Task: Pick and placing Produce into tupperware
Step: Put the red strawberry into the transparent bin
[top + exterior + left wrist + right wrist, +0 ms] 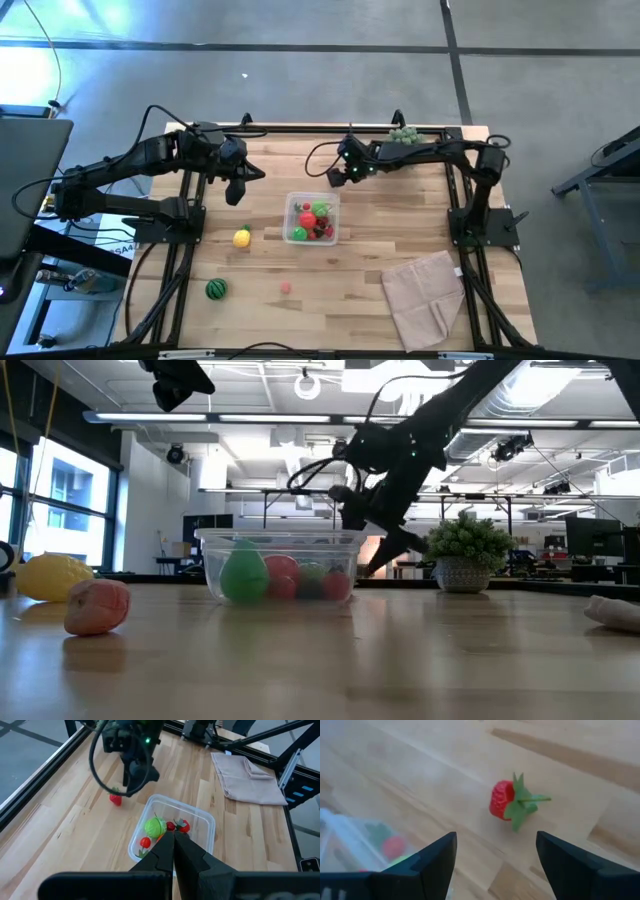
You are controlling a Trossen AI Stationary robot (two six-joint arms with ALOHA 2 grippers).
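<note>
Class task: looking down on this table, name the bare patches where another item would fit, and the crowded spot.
Free: the wood between the tupperware and the beige cloth, and between the melon ball and the small pink fruit. Crowded: behind the tub, where the right gripper hangs over a strawberry.

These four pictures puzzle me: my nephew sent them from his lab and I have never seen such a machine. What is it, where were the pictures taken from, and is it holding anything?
It is a robot with two dark arms at a wooden table, sorting toy produce into a clear tub.

One picture looks straight down from above, one looks level across the tabletop, and two come from cameras on the arms' wrists.

On the table lie a yellow pineapple, a striped green melon ball, a small pink piece, a strawberry and a folded beige cloth. The tub already holds several fruits. A small potted plant stands at the far edge.

Nothing is held. The right hand is open above the strawberry. The left hand is shut and empty, above the table beside the tub.
</note>
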